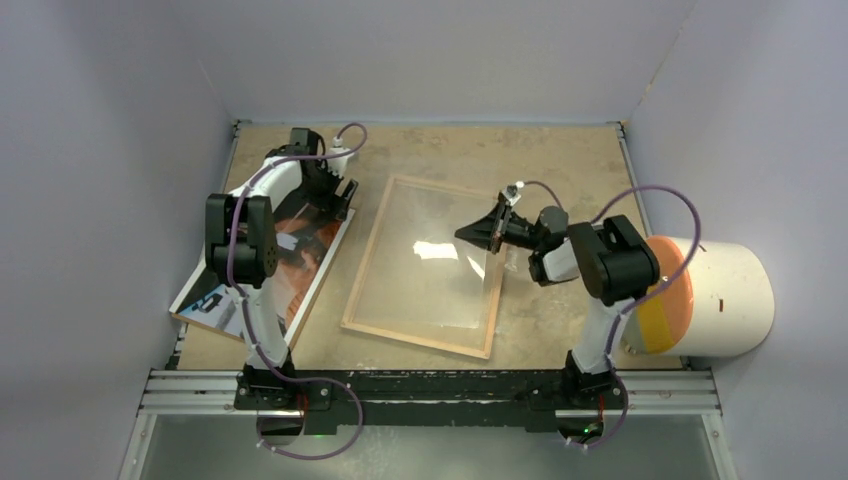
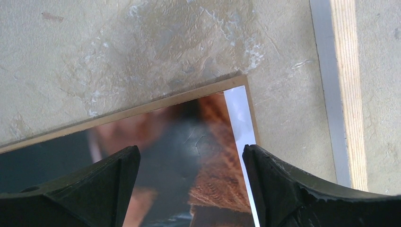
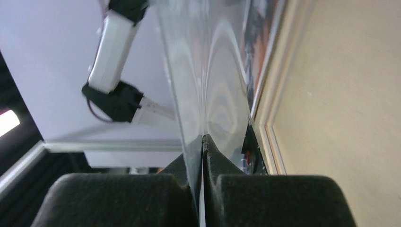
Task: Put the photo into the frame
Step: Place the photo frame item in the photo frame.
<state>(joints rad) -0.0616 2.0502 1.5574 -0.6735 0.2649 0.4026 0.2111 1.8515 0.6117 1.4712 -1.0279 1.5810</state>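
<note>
One high camera, one on each wrist.
The high one looks down on the whole table (image 1: pixel 450 150) from behind; left wrist faces down, close over a corner of the photo (image 2: pixel 189 151); right wrist sights along the clear sheet (image 3: pixel 208 75) toward the left arm (image 3: pixel 111 52); overhead covers both.

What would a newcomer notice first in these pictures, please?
The frame lies mid-table, wood side up, and the right gripper is shut on the edge of a clear sheet over it. At the left, the open left gripper hovers above a corner of the photo, which lies on a brown board.
</note>
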